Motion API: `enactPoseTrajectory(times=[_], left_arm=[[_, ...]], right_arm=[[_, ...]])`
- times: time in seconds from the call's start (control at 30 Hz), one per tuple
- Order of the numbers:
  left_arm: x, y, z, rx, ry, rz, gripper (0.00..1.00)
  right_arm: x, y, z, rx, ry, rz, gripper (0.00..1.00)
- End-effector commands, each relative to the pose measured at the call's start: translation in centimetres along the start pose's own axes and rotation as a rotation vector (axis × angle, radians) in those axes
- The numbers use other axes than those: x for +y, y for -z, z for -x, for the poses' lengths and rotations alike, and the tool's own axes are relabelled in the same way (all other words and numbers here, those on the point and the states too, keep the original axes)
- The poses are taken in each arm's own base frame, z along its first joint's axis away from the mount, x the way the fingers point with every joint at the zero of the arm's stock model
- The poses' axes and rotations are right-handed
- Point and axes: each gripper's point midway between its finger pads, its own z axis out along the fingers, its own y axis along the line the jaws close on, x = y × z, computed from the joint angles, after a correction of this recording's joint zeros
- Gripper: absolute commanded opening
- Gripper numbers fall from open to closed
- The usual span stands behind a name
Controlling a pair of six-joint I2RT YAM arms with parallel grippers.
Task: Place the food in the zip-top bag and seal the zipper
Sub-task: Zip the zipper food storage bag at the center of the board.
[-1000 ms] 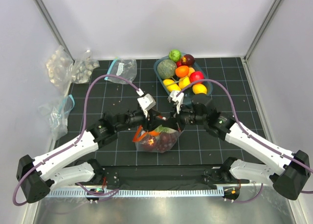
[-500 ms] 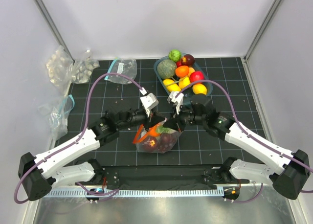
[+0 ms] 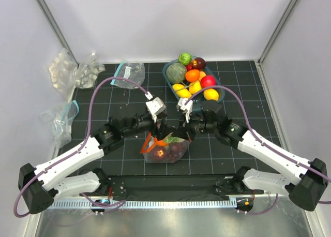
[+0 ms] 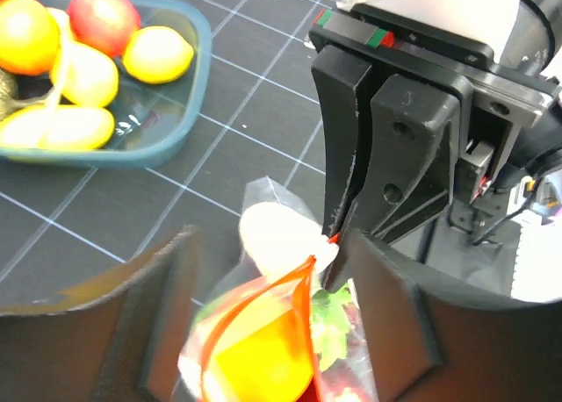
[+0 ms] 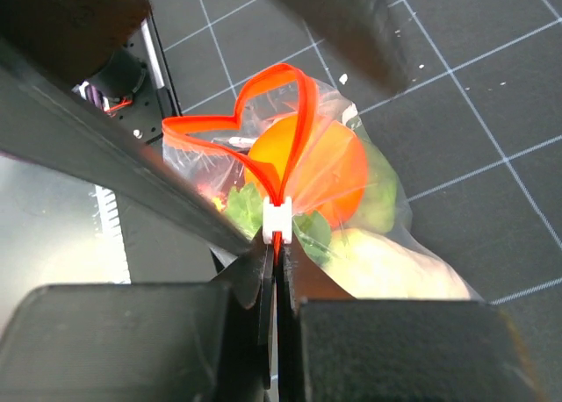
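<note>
**Nearly packed: the bag's mouth waits to be sealed**

Judging by the pictures, loading looks close to done and sealing is the step in hand. The zip-top bag [image 3: 166,151] stands at the centre of the top view, between the two arms, on the black gridded table [image 3: 243,92]. It is filled with food: an orange [image 5: 320,165], a white oblong vegetable [image 4: 274,240], and green and purple pieces below them.

The zipper [image 5: 283,68] is not yet closed. In the right wrist view its orange-red strip gapes in a heart-shaped loop above the fruit. The right gripper [image 4: 338,244] is clamped on one end of that strip, just behind the small white slider [image 5: 277,220]. The left gripper [image 3: 160,131] has its fingers spread wide to either side of the bag's mouth and holds nothing.

The next move probably falls to the left gripper: bring the two sides of the strip together and close them along their length while the right one anchors the end. The orange sits high in the mouth and may keep the sides apart. The crinkly film could also slip or buckle.

In the upper middle of the top view a blue basin [image 4: 149,143] holds more fruit, including a lemon [image 4: 158,53] and a red apple [image 4: 104,16]. Two clear bags with teal strips [image 3: 128,71] [image 3: 63,120] lie to the left, well apart from the work.
</note>
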Motion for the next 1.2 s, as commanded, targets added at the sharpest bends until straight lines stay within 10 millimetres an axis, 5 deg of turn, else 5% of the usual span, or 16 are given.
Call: enactPoseTrajectory(times=[0.0, 0.2, 0.47, 0.7, 0.93, 1.03, 1.17], left_arm=[[-0.2, 1.0, 0.9, -0.035, -0.063, 0.0, 0.75], [-0.6, 1.9, 1.5, -0.09, -0.067, -0.003, 0.79], [-3.4, 0.7, 1.1, -0.012, -0.017, -0.181, 0.58], [-4.2, -0.2, 0.5, 0.05, 0.001, -0.244, 0.46], [-4.5, -0.1, 0.4, 0.055, 0.006, -0.26, 0.44], [-4.6, -0.4, 0.1, 0.071, 0.016, -0.272, 0.34], [-4.6, -0.1, 0.5, 0.057, 0.018, -0.269, 0.41]], right_arm=[[1.6, 0.5, 3.5, -0.115, 0.082, 0.065, 0.01], [3.1, 1.0, 3.5, -0.139, 0.139, 0.135, 0.01], [3.4, 1.0, 3.4, -0.148, 0.164, 0.151, 0.01], [3.2, 1.1, 3.6, -0.156, 0.166, 0.132, 0.01], [2.1, 1.0, 3.7, -0.162, 0.156, 0.064, 0.01], [1.8, 1.5, 4.0, -0.186, 0.166, 0.037, 0.01], [1.6, 1.9, 4.2, -0.211, 0.175, 0.013, 0.01]])
